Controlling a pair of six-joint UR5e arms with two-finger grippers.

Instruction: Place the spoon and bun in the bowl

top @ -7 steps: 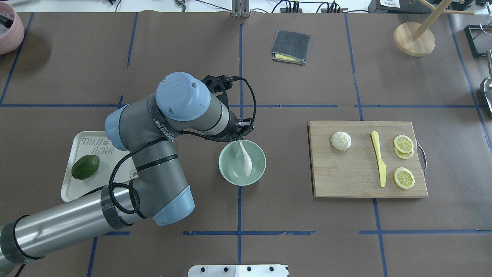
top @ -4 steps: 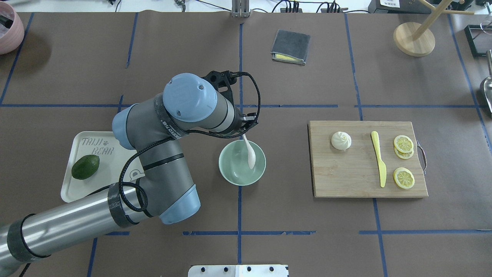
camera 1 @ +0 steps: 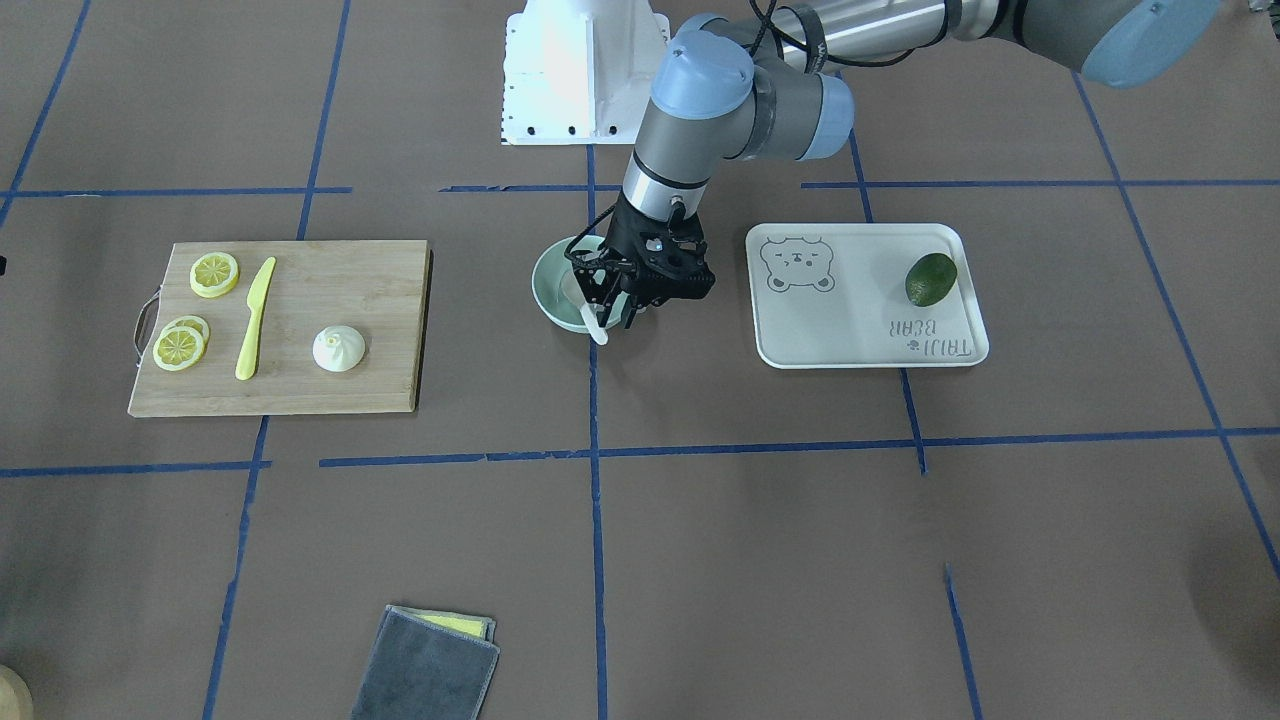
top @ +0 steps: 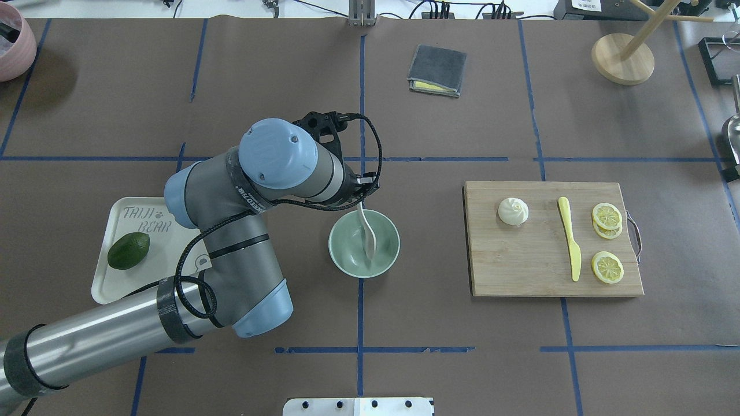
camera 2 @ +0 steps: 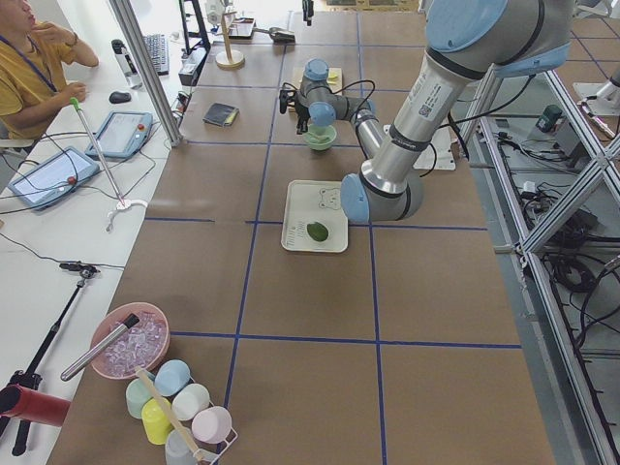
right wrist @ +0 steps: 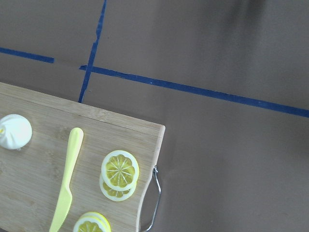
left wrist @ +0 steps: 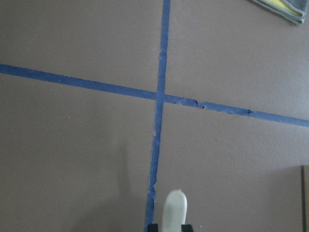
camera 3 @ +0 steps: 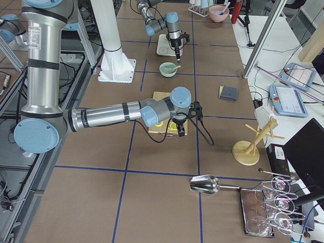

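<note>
My left gripper (camera 1: pixel 606 300) is opening around the handle of the off-white spoon (top: pixel 367 236), which is tilted, scoop down, inside the mint-green bowl (top: pixel 346 249). The spoon's handle end shows at the bottom of the left wrist view (left wrist: pixel 174 210). The white pleated bun (top: pixel 513 211) lies on the wooden cutting board (top: pixel 526 263) to the bowl's right; it also shows in the right wrist view (right wrist: pixel 15 131). My right gripper (camera 3: pixel 180 129) shows in the exterior left and right views, high over the board; I cannot tell whether it is open or shut.
A yellow plastic knife (top: pixel 569 238) and lemon slices (top: pixel 607 218) lie on the board. A beige bear tray (top: pixel 115 286) with an avocado (top: pixel 128 251) is left of the bowl. A grey cloth (top: pixel 437 70) and a wooden stand (top: pixel 622 58) are at the far side.
My left arm swung a little right, then back left, with the spoon now being let go in the bowl. The bun and the board have not moved.
</note>
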